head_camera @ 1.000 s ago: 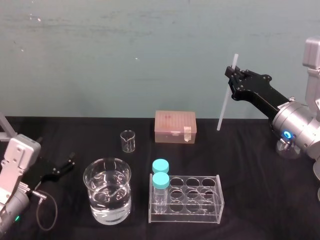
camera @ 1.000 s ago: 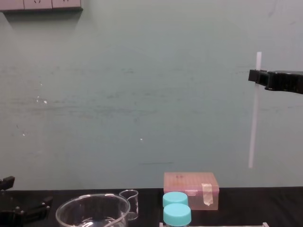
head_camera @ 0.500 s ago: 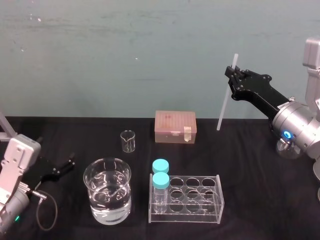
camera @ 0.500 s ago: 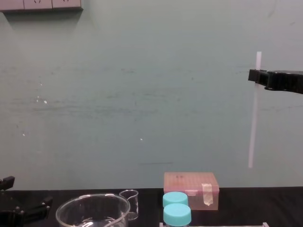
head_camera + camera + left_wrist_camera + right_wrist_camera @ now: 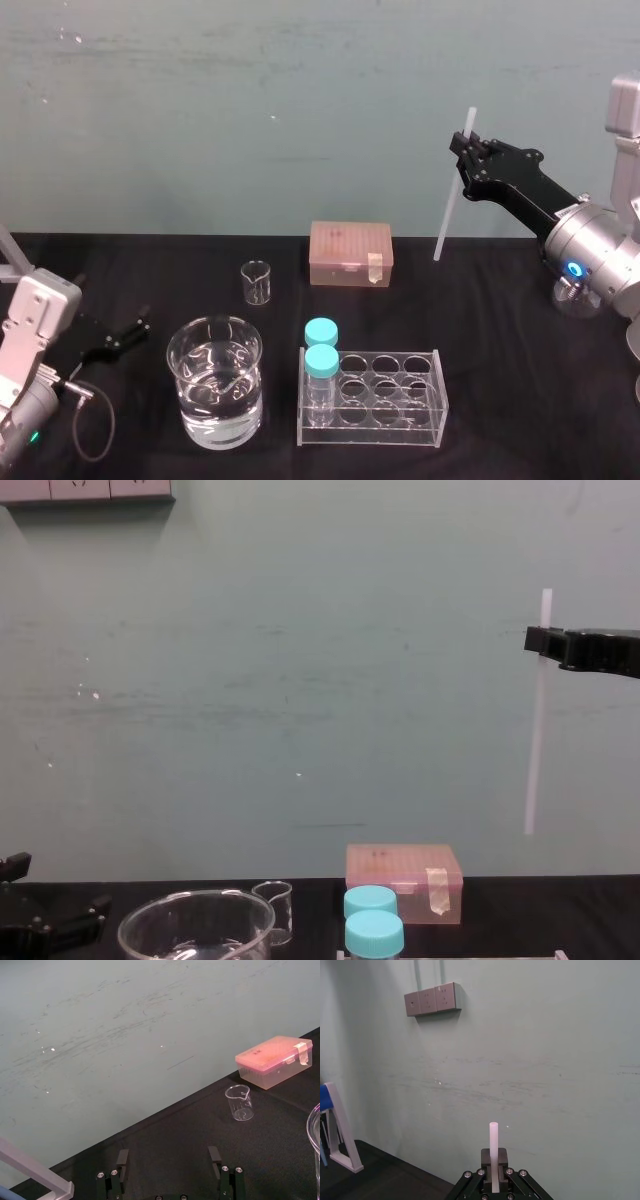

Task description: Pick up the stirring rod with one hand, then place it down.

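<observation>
The stirring rod [image 5: 452, 207], long, thin and white, hangs nearly upright in the air at the right, well above the black table. My right gripper [image 5: 466, 152] is shut on it near its top end. In the chest view the stirring rod [image 5: 537, 730] hangs down from the right gripper [image 5: 545, 641]. From the right wrist, the stirring rod [image 5: 493, 1150] stands up between the closed jaws. My left gripper [image 5: 135, 327] rests low at the table's left with its fingers [image 5: 122, 1160] apart and nothing between them.
A big glass beaker [image 5: 214, 394] of water stands front left, a tiny beaker [image 5: 256, 281] behind it. A clear rack [image 5: 375, 397] holds two teal-capped bottles [image 5: 321, 361]. A pink box [image 5: 350, 254] sits at the back middle.
</observation>
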Robot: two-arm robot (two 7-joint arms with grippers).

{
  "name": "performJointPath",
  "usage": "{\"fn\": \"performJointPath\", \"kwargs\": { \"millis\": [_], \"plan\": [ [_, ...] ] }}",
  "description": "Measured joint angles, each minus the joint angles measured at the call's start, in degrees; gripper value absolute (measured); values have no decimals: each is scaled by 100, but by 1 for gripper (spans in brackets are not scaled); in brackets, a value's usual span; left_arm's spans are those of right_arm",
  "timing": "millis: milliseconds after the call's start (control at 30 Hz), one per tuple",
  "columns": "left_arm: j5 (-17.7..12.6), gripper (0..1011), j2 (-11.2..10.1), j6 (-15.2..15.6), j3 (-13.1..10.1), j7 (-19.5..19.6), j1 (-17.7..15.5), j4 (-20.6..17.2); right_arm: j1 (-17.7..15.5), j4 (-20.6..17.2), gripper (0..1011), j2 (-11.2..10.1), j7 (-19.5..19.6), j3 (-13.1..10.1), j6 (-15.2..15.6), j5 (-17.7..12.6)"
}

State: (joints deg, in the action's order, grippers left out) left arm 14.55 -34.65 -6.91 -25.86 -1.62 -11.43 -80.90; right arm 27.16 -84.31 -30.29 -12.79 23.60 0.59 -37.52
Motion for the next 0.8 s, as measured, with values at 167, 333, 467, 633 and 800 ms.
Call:
{"fn": "performJointPath", "kwargs": {
  "millis": [167, 333, 467, 633, 800],
  "plan": [
    [0, 1004, 0, 0, 0, 0, 0, 0, 1, 0, 70, 0, 0, 0, 0, 0],
    [0, 1005, 0, 0, 0, 0, 0, 0, 0, 0, 70, 0, 0, 0, 0, 0],
    [0, 1005, 0, 0, 0, 0, 0, 0, 0, 0, 70, 0, 0, 0, 0, 0],
    [0, 1005, 0, 0, 0, 0, 0, 0, 0, 0, 70, 0, 0, 0, 0, 0],
    [0, 1005, 0, 0, 0, 0, 0, 0, 0, 0, 71, 0, 0, 0, 0, 0]
  ]
}}
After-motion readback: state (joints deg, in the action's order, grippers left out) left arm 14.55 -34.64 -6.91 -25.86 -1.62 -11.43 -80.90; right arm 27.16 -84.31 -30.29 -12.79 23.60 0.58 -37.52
